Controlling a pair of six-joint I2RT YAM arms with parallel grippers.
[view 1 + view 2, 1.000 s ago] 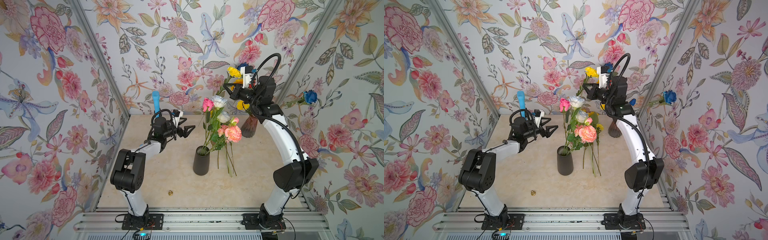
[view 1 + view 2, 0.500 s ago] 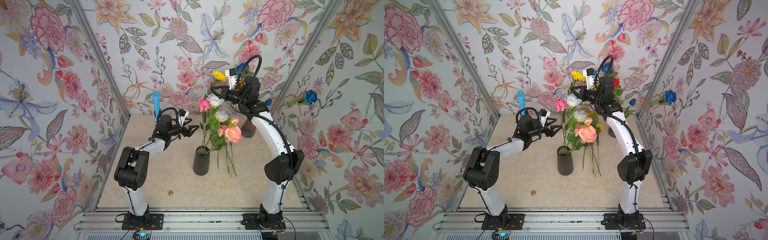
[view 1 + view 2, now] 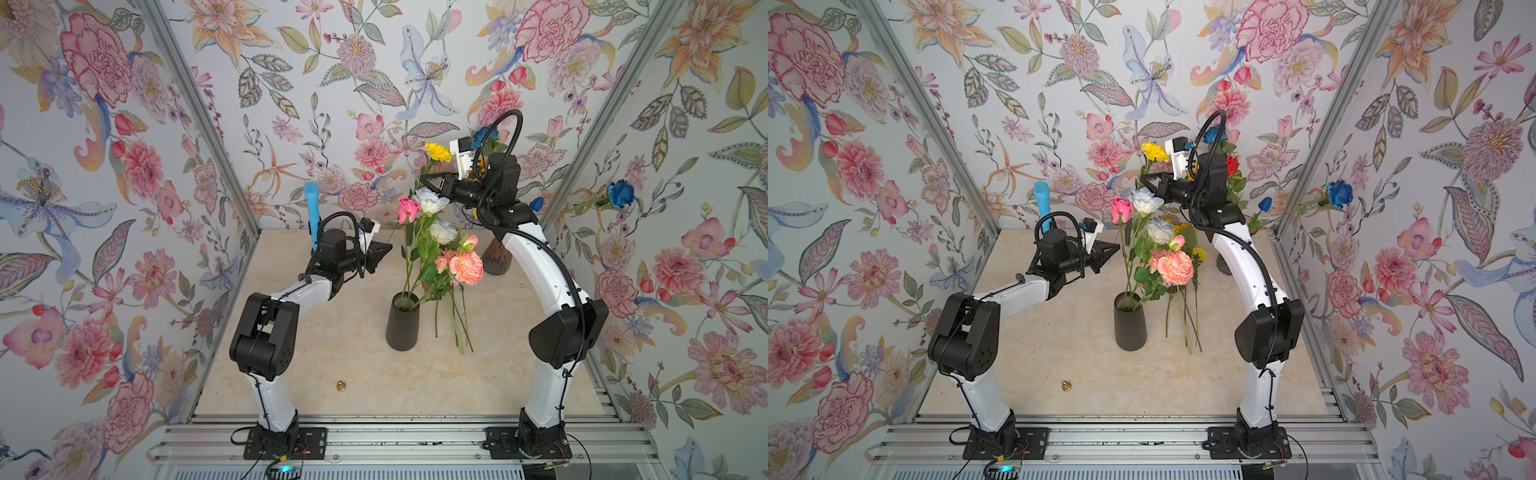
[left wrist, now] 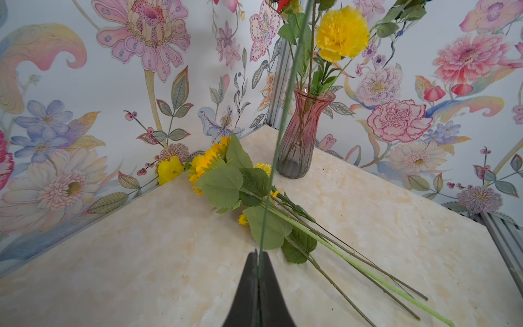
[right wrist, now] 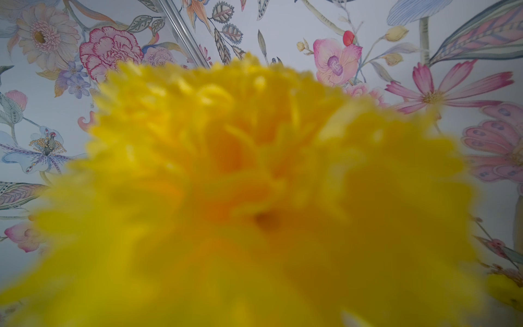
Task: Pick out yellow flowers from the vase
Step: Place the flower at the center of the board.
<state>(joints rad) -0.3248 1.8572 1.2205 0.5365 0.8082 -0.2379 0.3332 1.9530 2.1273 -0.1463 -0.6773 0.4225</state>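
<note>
since the left hand (image 4: 258,254) has just clamped the pompom (image 3: 437,152) stem (image 4: 278,127), it hangs high over the desk (image 3: 353,361), right hand (image 3: 426,178) also gripping near its top; handover looks ready, right may let go.

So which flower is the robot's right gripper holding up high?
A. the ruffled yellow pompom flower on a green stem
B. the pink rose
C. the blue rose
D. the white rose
A: in a top view the right gripper is shut on the stem just below the head of the ruffled yellow pompom flower.
</note>
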